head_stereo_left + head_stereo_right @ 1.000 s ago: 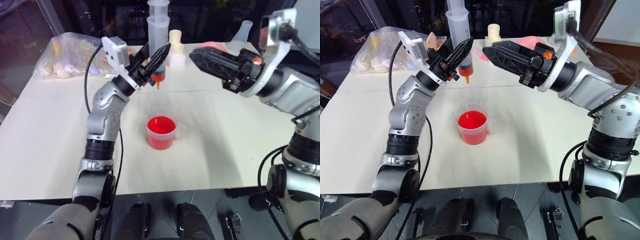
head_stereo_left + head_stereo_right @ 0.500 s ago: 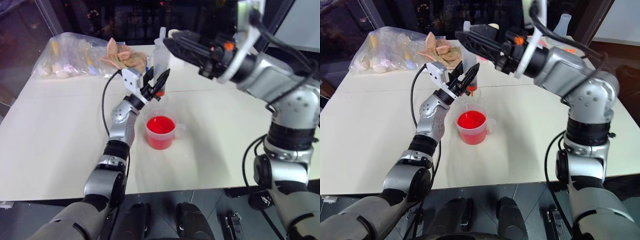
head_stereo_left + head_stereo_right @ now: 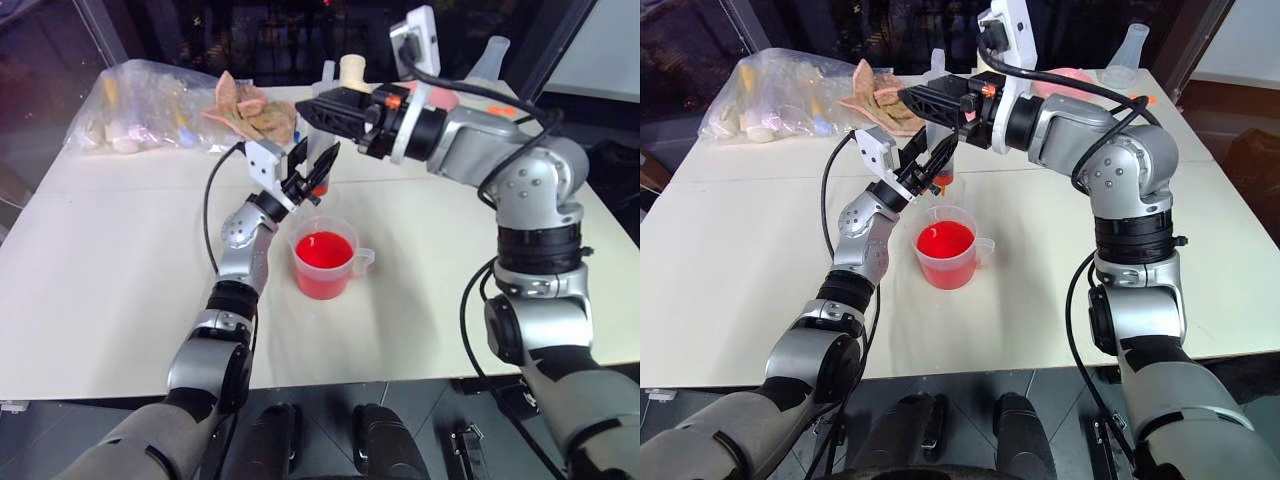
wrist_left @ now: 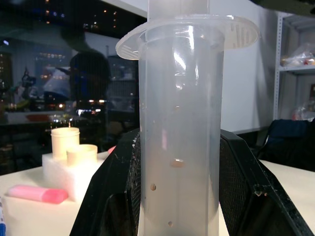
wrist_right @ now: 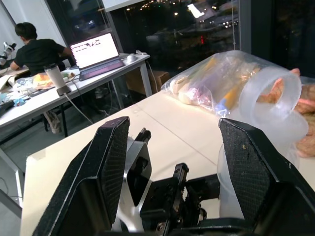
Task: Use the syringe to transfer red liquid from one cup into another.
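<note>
Syringe (image 4: 178,147) stands upright, clamped in the left gripper (image 3: 927,165), its orange tip just behind the handled cup (image 3: 946,255) of red liquid (image 3: 943,240) on the surface (image 3: 740,260). Right gripper (image 5: 182,162) hangs wide, empty, at the plunger top. The right wrist view adds a person (image 5: 37,49) at a laptop (image 5: 96,49); no legible writing.

Even overhead light falls on the white table (image 3: 120,260), bright against the dark, reflecting windows behind it — shadows under the handled cup (image 3: 324,262) are faint. In the left wrist view the syringe (image 4: 179,147) looms sharp — the room behind it softens.
</note>
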